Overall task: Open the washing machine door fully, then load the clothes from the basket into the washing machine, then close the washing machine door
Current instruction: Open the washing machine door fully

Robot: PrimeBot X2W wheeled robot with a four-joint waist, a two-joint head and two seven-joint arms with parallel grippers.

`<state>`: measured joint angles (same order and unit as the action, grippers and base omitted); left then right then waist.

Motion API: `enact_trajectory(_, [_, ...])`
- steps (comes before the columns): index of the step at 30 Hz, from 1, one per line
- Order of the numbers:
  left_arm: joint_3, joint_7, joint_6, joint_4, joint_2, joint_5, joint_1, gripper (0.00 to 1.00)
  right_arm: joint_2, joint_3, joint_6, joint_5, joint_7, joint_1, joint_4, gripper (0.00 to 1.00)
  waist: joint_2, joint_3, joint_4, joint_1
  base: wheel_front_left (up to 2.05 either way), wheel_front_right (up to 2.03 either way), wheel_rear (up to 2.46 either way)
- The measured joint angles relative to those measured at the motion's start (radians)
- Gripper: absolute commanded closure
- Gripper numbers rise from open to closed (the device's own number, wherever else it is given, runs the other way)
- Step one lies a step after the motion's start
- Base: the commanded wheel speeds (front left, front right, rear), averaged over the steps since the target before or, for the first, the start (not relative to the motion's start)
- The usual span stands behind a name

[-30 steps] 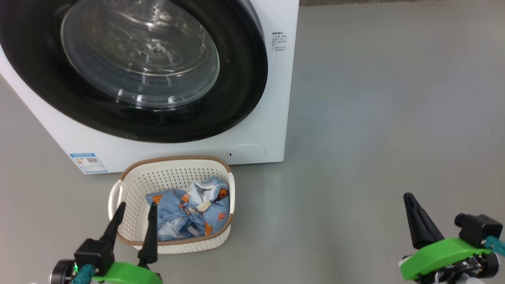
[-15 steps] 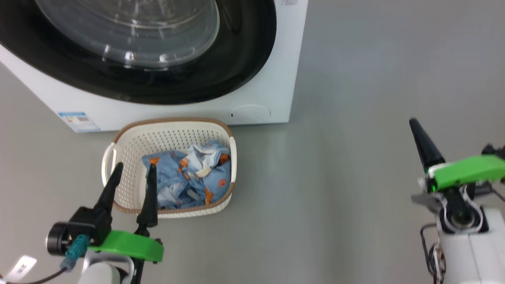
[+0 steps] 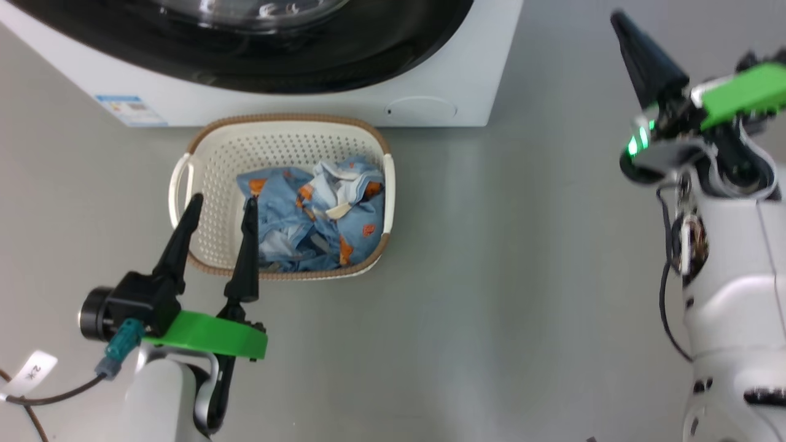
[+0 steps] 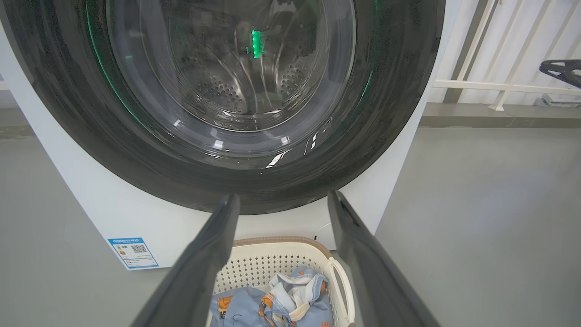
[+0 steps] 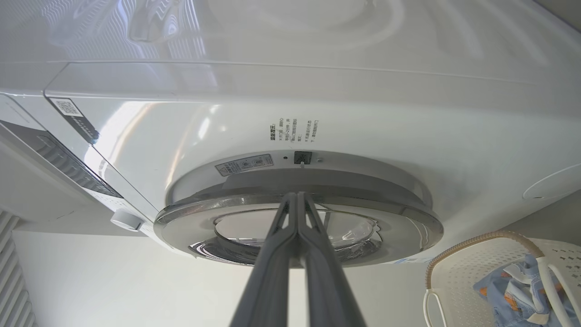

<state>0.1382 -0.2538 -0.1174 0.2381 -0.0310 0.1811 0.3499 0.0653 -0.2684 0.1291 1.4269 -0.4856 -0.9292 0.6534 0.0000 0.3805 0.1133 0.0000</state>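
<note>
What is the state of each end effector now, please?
Left end effector: open, holding nothing.
Right end effector: closed, holding nothing.

Smooth grey floor (image 3: 522, 276), white slatted railing (image 4: 499, 86) behind, black object (image 4: 563, 70) near it

A blue sticker (image 4: 133, 252) on the washing machine (image 4: 81, 195), left of the left gripper (image 4: 282, 196), shows a QR code. Small Chinese print (image 5: 292, 131) above the right gripper (image 5: 297, 195) cannot be read.

Left end effector (image 3: 222, 199) low, fingers (image 3: 178, 245) spread wide, pointing forward; right end effector (image 3: 620, 19) high, fingers pressed together.
</note>
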Motion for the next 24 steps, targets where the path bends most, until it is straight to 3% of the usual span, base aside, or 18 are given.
enact_trajectory(14, [0.032, 0.000, 0.000, -0.022, 0.002, 0.020, 0.095, 0.00, 0.032, 0.028, 0.000, 0.002, -0.094, -0.403, 0.207, 1.00, 0.0000, 0.137, 0.071, 0.0000, 0.00, 0.00, 0.00])
enact_trajectory(24, [0.045, 0.000, 0.002, -0.028, 0.004, 0.028, 0.131, 0.00, 0.035, 0.081, 0.000, -0.064, -0.103, -0.574, 0.318, 1.00, 0.0000, 0.206, 0.101, 0.0000, 0.00, 0.00, 0.00])
